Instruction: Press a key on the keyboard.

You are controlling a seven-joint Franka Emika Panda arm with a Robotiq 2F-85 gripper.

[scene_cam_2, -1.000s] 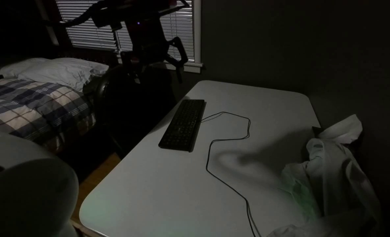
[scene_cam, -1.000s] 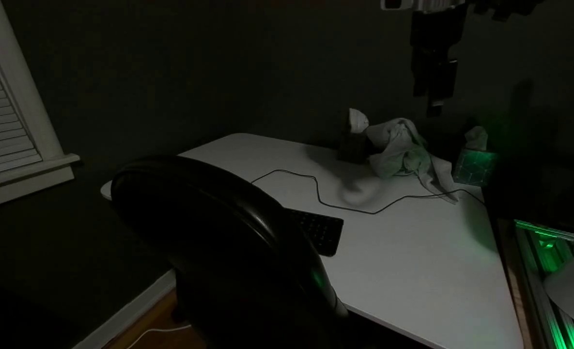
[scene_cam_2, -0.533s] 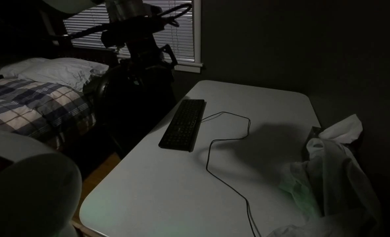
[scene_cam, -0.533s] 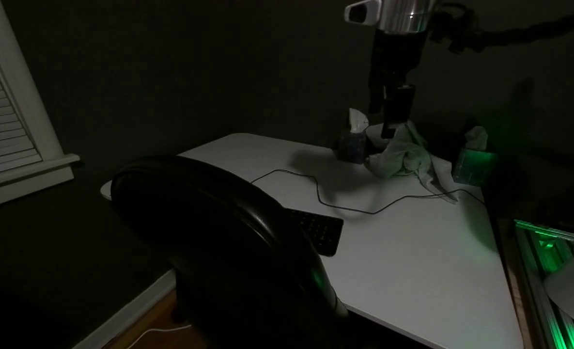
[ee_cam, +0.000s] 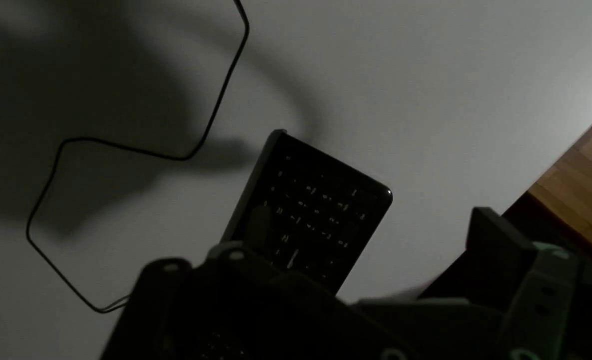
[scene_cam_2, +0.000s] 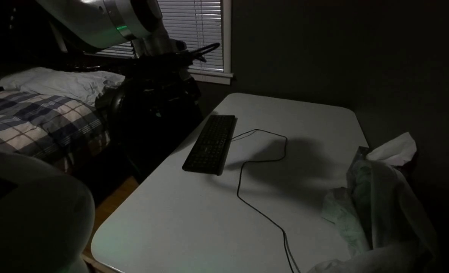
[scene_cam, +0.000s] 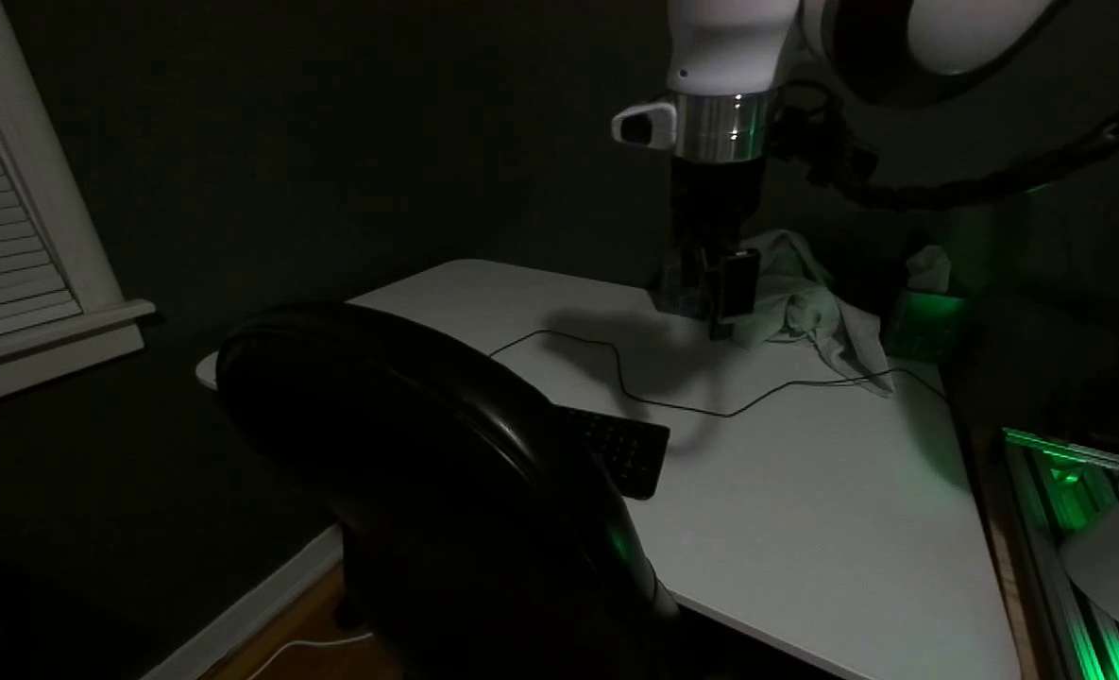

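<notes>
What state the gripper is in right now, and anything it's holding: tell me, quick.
Gripper: open, jaws standing wide apart in the wrist view, holding nothing.

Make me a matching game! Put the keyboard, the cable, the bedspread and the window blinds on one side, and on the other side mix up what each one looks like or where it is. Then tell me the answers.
Things:
1. keyboard
2. cable
3. bedspread
4. window blinds

Clues:
A. thin and dark, lying in bends
B. hanging down in pale slats
C. a flat, black slab on the white tabletop
D. checked in dark blue and pale colours

Right pairs: 1-C, 2-A, 3-D, 4-B
</notes>
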